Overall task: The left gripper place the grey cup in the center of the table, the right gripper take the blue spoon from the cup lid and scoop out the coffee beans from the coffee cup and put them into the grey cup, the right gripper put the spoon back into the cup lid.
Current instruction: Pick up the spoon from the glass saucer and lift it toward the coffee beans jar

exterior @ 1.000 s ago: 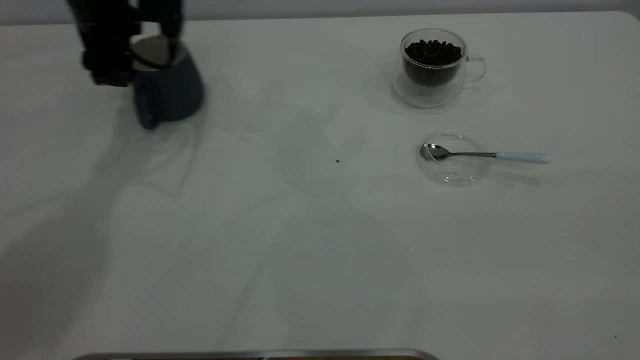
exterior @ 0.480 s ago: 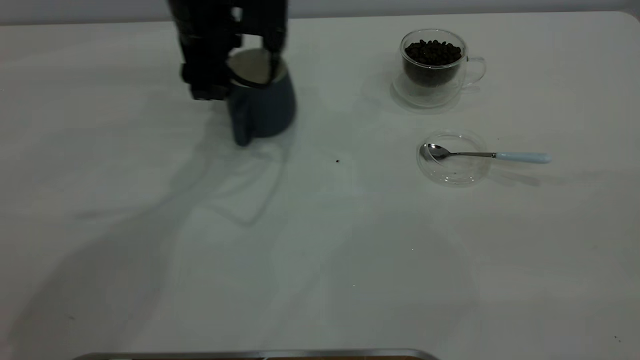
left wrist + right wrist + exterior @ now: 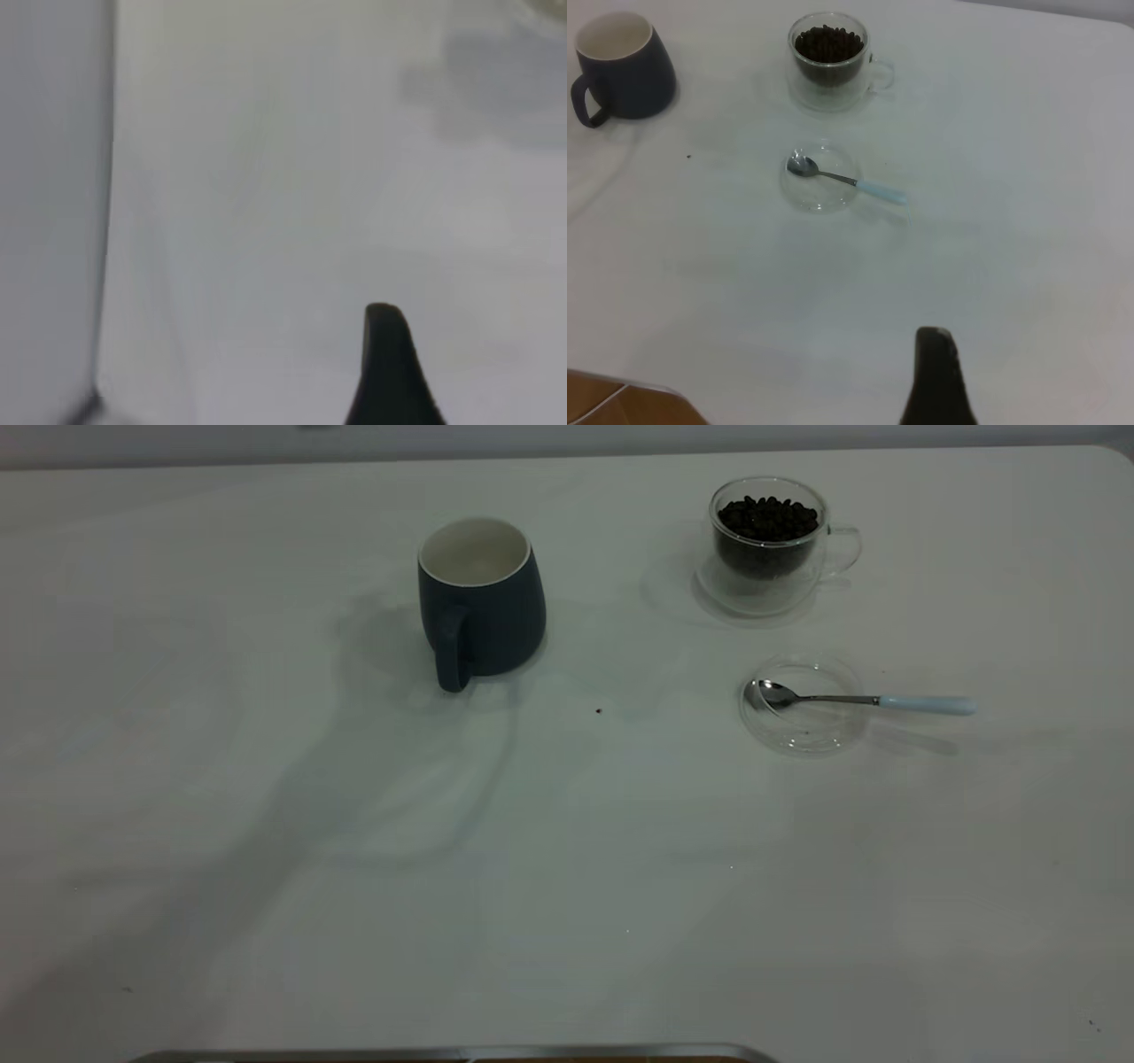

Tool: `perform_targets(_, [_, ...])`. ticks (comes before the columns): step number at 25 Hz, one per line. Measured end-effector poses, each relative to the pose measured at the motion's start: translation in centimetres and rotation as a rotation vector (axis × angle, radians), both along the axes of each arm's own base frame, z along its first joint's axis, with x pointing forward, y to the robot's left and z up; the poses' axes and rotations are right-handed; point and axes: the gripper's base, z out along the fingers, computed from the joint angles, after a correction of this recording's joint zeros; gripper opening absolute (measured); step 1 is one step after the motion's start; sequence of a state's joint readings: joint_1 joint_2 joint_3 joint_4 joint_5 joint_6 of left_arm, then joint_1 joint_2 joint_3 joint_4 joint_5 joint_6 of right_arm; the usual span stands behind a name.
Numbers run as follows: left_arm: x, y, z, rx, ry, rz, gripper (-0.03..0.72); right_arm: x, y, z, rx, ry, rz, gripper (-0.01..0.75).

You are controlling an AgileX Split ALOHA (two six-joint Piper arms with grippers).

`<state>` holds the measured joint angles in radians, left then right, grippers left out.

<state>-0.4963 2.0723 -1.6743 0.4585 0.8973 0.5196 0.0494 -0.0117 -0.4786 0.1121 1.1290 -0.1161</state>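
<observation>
The grey cup stands upright on the table, left of centre, handle toward the camera; it also shows in the right wrist view. The coffee cup, holding coffee beans, stands at the back right. In front of it the blue spoon rests with its bowl in the cup lid and its handle past the rim. My left gripper is open and empty over bare table. My right gripper hangs high above the near table, away from everything.
A tiny dark speck lies between the grey cup and the lid. A metal strip runs along the table's front edge. Neither arm shows in the exterior view.
My left gripper carried the grey cup rightward from the far left, set it down left of centre, let go and withdrew out of the exterior view.
</observation>
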Motion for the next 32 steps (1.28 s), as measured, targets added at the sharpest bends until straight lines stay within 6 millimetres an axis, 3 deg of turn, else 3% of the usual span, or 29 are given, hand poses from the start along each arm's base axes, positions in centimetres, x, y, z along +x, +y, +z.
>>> perform_targets(7, [-4.8, 3.1, 9.3, -0.040, -0.046, 0.253, 0.567, 0.0, 0.0, 0.0, 0.000, 0.000, 0.000, 0.588])
perform_targets(11, [-7.6, 4.6, 14.7, -0.162, -0.184, 0.319, 0.567, 0.0, 0.0, 0.0, 0.000, 0.000, 0.000, 0.588])
perform_targets(16, [-12.6, 7.4, 21.4, -0.385, -0.371, 0.460, 0.567, 0.0, 0.0, 0.0, 0.000, 0.000, 0.000, 0.588])
perform_targets(19, [-16.3, 9.0, 24.2, -0.520, -0.420, 0.484, 0.567, 0.0, 0.0, 0.0, 0.000, 0.000, 0.000, 0.588])
perform_targets(21, [-18.9, 9.8, 24.8, -0.592, -0.414, 0.483, 0.567, 0.0, 0.0, 0.0, 0.000, 0.000, 0.000, 0.588])
perform_targets(24, [-22.7, 11.5, 24.2, -0.649, -0.398, 0.490, 0.567, 0.0, 0.0, 0.0, 0.000, 0.000, 0.000, 0.588])
perform_targets(32, [-30.9, 15.3, 17.9, -0.700, -0.334, 0.553, 0.567, 0.0, 0.0, 0.0, 0.000, 0.000, 0.000, 0.588])
